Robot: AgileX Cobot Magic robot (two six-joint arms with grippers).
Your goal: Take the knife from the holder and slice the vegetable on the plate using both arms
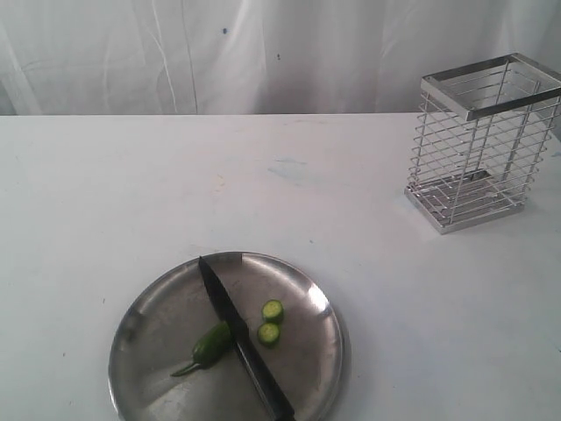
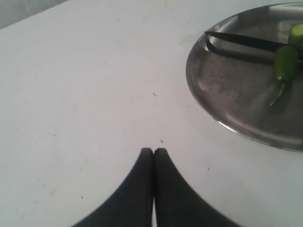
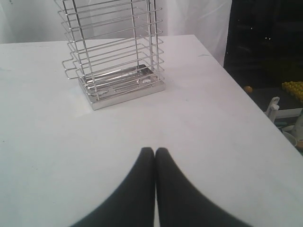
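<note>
The steel plate (image 1: 158,316) lies at the near middle of the white table. Across it rests the dark knife (image 1: 241,349), blade tip pointing away, handle over the near rim. The green vegetable (image 1: 210,344) lies left of the blade with its stem toward the front, and two cut discs (image 1: 272,321) sit right of the blade. The wire holder (image 1: 478,140) stands empty at the far right. My left gripper (image 2: 154,150) is shut over bare table beside the plate (image 2: 222,90). My right gripper (image 3: 155,150) is shut, short of the holder (image 3: 116,52). Neither arm shows in the exterior view.
A white curtain hangs behind the table. In the right wrist view the table's edge (image 3: 246,90) runs close by, with dark floor and clutter beyond it.
</note>
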